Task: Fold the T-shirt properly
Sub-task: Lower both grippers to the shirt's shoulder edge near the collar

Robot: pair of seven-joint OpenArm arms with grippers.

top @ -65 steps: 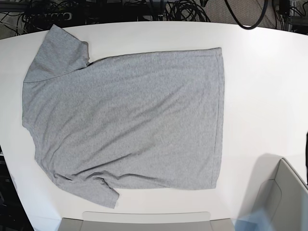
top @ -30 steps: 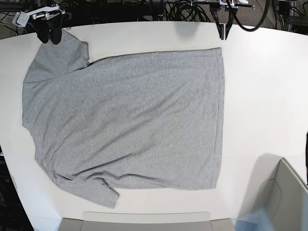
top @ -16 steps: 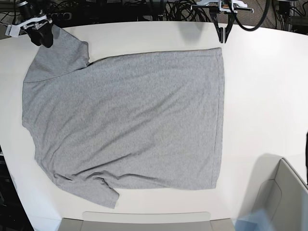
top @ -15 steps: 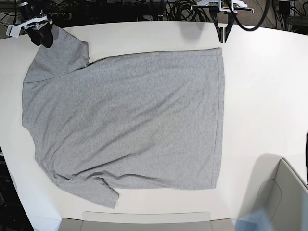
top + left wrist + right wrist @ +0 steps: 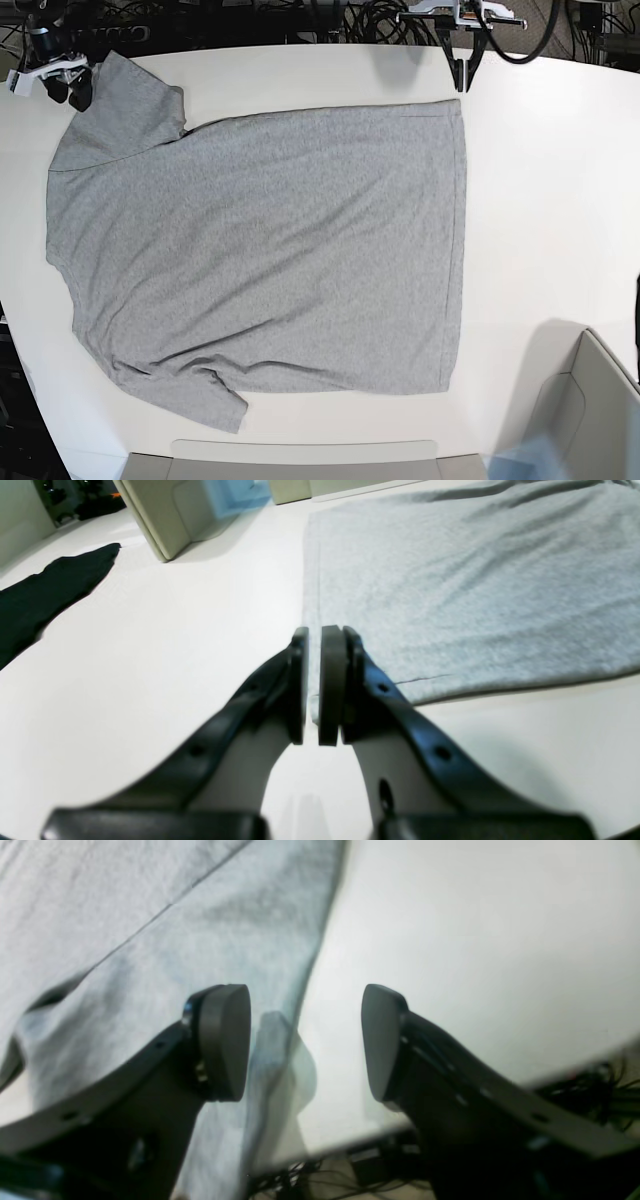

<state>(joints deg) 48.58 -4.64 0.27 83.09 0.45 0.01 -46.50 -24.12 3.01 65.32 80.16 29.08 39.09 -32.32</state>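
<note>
Grey T-shirt (image 5: 270, 250) spread flat on the white table (image 5: 550, 200), left gripper (image 5: 314, 685) poised just beyond its hem corner, jaws nearly together on nothing, right gripper (image 5: 305, 1040) over its sleeve edge, jaws wide apart.

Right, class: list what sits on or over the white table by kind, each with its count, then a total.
Grey T-shirt: 1
Black cloth: 1
Beige bin: 1
Claws: 2, left claw, right claw
Total: 5

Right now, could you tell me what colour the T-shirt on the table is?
Heather grey and plain on the side facing up; the T-shirt shows best in the base view.
</note>
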